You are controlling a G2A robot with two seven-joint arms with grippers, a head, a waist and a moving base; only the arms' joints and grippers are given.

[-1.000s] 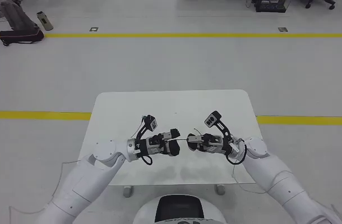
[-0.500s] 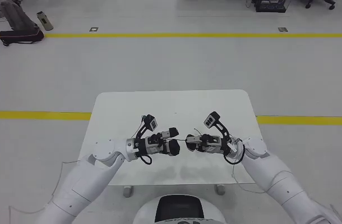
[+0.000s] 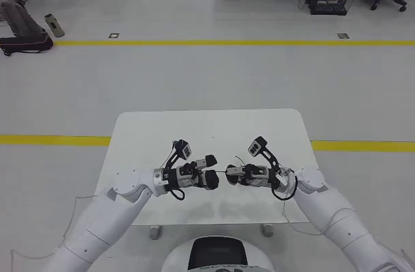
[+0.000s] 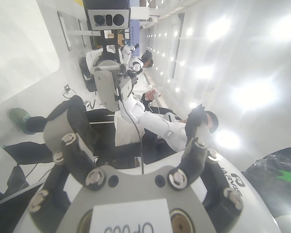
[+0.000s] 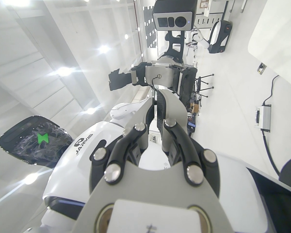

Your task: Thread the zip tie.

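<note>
Both arms hang over the white table (image 3: 194,129), near its front edge, with their grippers facing each other. My right gripper (image 3: 230,174) (image 5: 157,107) is shut on a thin dark zip tie (image 3: 226,170). A short end of the tie sticks out toward the left arm. My left gripper (image 3: 213,170) (image 4: 133,115) is open, its two fingers (image 4: 68,115) spread wide, and the tie's free end lies between them. It sits around the tie's tip. In the right wrist view the left gripper (image 5: 152,79) appears straight ahead with its jaws apart.
The tabletop beyond the grippers is bare white. The table's front edge lies just under the arms. On the floor run yellow lines (image 3: 214,43), and a black bag (image 3: 24,37) lies far off at the back left.
The right gripper has stayed almost in place with the zip tie. The left gripper has stayed open and almost still.
</note>
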